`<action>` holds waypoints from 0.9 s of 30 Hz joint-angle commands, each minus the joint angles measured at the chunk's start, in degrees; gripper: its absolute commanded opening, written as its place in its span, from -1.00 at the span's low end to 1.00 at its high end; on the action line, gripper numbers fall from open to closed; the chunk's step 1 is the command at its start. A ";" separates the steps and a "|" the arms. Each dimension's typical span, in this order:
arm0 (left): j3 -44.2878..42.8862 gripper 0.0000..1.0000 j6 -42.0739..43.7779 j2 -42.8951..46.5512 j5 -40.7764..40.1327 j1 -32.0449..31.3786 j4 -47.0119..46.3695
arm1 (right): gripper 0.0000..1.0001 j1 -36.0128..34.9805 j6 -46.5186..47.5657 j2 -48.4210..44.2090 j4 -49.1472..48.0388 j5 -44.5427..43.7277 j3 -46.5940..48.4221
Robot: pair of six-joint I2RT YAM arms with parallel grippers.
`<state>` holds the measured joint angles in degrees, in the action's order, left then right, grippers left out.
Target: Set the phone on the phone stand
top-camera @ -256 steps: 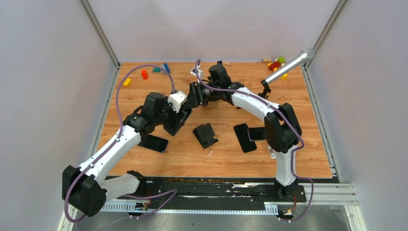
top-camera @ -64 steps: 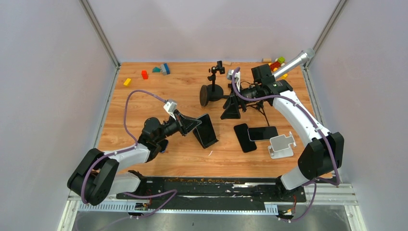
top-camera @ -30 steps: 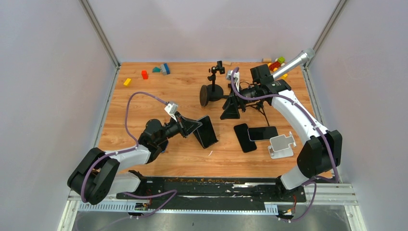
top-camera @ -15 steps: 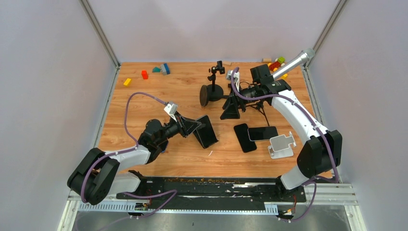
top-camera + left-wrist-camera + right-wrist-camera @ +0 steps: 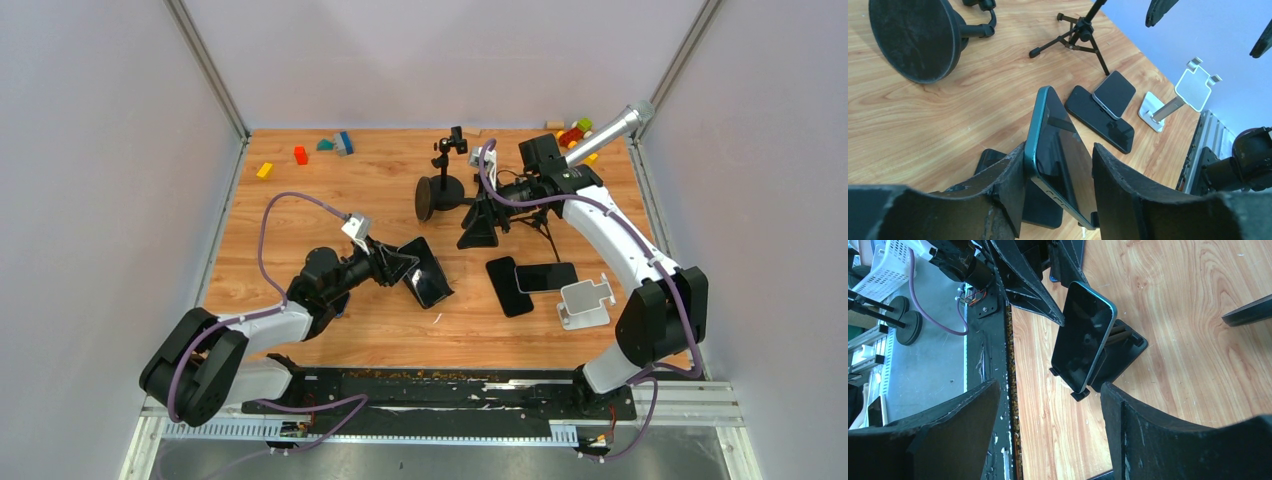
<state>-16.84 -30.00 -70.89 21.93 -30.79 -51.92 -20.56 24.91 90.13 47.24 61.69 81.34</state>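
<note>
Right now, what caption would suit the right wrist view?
Dark phone propped on its black stand, framed by the open right gripper.

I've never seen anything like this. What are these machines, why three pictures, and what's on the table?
Two robot arms, each ending in a two-finger gripper, stand at a table. One picture looks down from above; the other two come from cameras on each wrist. The left gripper stands open around a phone leaning on a black stand. The right gripper hangs open, holding nothing. Two more phones, a white stand, a tripod and toy blocks sit nearby.
</note>
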 commanded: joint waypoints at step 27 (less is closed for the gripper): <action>-10.24 1.00 12.17 9.54 9.12 5.12 14.44 | 0.73 -4.63 5.72 12.35 -10.42 4.94 -9.27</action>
<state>-22.46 -22.11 -63.72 26.61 -26.70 -41.21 -23.44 27.57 100.12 41.04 62.94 72.34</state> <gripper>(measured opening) 0.997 0.858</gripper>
